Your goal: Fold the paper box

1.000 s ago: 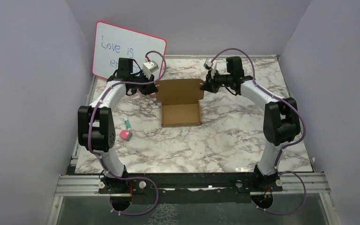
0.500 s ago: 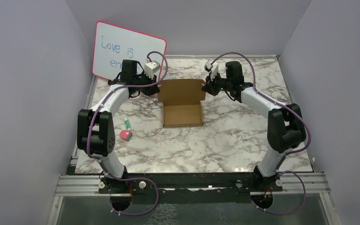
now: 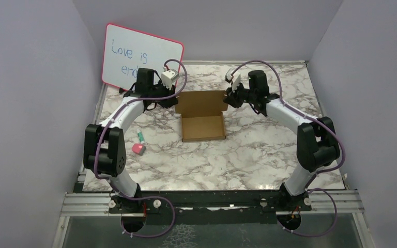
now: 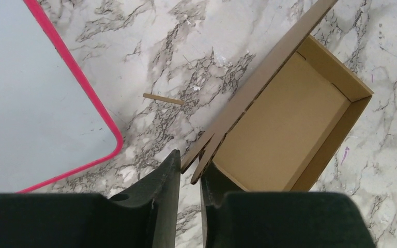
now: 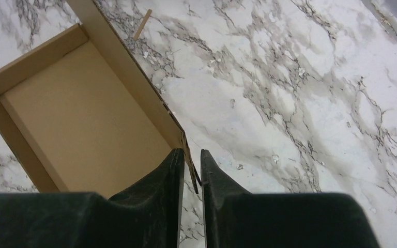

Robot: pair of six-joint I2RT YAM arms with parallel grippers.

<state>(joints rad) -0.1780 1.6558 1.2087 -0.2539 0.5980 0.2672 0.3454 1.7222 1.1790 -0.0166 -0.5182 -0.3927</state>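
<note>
arms: left arm (image 3: 126,109), right arm (image 3: 284,111); white link shells; black joint housings | cables (image 3: 101,142): purple; looped along each arm to the wrist | wrist cameras (image 3: 168,78): small white blocks just behind grippers | left gripper (image 4: 189,160), right gripper (image 5: 191,152): matte black tapered fingers (image 4: 160,204)

Soft, even light came from overhead, bright on the marble table (image 5: 300,77) beyond the fingers (image 5: 157,194). Those near-black fingers looked slightly soft up close, and faint shadow lay inside the paper box (image 5: 82,119) just ahead of them.
</note>
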